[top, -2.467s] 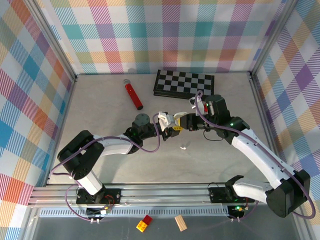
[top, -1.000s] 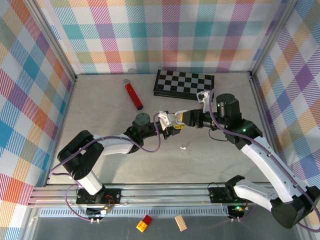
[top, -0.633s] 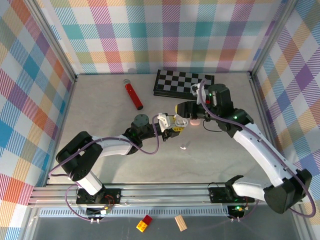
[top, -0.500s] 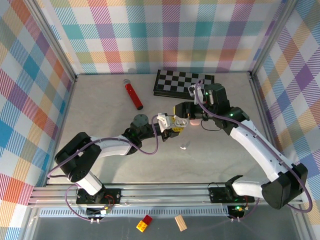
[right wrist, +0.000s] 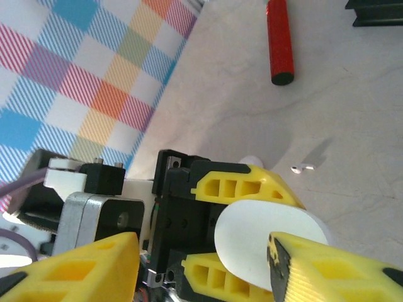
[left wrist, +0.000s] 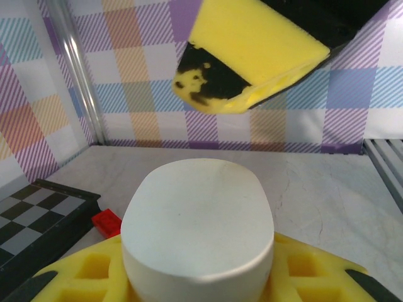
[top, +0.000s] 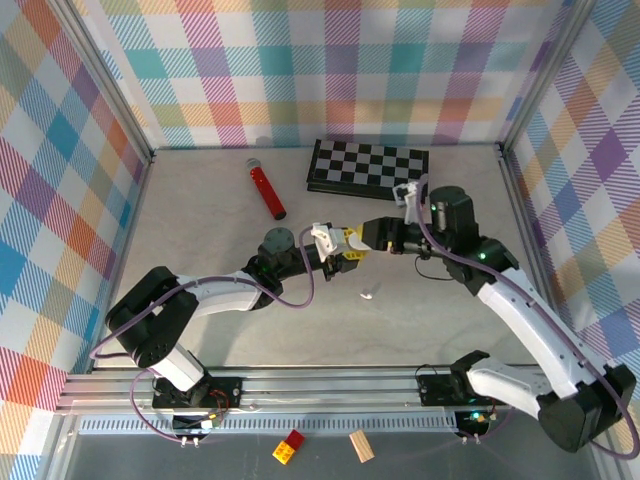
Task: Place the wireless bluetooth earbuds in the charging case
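My left gripper (top: 341,246) is shut on a white oval charging case (left wrist: 198,233), held above the table between its yellow fingers (right wrist: 245,185). The case (right wrist: 271,242) turns a smooth, flat face to both wrist cameras. My right gripper (top: 372,235) faces it from the right, open, with nothing between its jaws. One of its yellow fingers (left wrist: 252,56) hangs just above the case, apart from it. A single tiny white earbud (top: 367,295) lies on the table below the two grippers. The earbud (right wrist: 304,168) rests clear of both.
A folded checkerboard (top: 368,166) lies at the back of the table, with a red cylinder (top: 267,190) to its left. A small red brick (left wrist: 107,221) sits by the board. A red-and-yellow block (top: 291,448) and a wooden block (top: 361,446) lie in front of the rail.
My right gripper's jaws have opened wider, and it has drawn back slightly to the right of the case. The left gripper still holds the case. The earbud on the table has not moved.
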Tool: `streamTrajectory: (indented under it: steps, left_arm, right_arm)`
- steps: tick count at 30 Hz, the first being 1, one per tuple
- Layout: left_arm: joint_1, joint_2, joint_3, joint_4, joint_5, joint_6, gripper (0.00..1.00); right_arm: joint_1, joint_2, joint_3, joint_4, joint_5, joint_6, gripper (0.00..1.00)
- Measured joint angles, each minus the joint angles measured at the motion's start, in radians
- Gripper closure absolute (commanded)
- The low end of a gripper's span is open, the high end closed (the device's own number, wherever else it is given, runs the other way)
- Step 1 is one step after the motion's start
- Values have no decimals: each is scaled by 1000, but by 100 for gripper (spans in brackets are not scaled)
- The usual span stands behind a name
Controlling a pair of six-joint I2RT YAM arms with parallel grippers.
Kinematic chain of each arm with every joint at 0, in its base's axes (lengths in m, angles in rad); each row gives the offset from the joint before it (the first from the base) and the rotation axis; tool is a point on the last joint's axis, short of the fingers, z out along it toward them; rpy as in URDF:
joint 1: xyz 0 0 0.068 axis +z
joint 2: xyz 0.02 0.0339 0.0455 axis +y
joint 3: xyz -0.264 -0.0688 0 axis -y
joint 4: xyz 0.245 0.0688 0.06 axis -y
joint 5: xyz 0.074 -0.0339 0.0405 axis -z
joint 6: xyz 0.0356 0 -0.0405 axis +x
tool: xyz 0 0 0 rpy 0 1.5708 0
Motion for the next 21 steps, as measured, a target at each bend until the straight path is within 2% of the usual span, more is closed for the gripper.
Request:
streamTrajectory:
  steps: [5,10,14,20,21]
  left_arm:
    - [-1,0,5,31,1,-40,64]
    - [-1,1,36,45,3,-61,64]
    - [-2,16,53,59,10,-75,64]
    - [-6,32,68,60,12,-80,64]
    - [-6,32,68,61,11,-79,64]
  right_arm:
    - [-74,-57,-135,114,-15,124,26]
    - [-81,-58,-243,236,-71,249,26]
    - [-88,-53,-280,374,-124,357,31]
    - [-97,-2,-297,520,-187,471,53]
    - [-98,1,-298,525,-190,477,59]
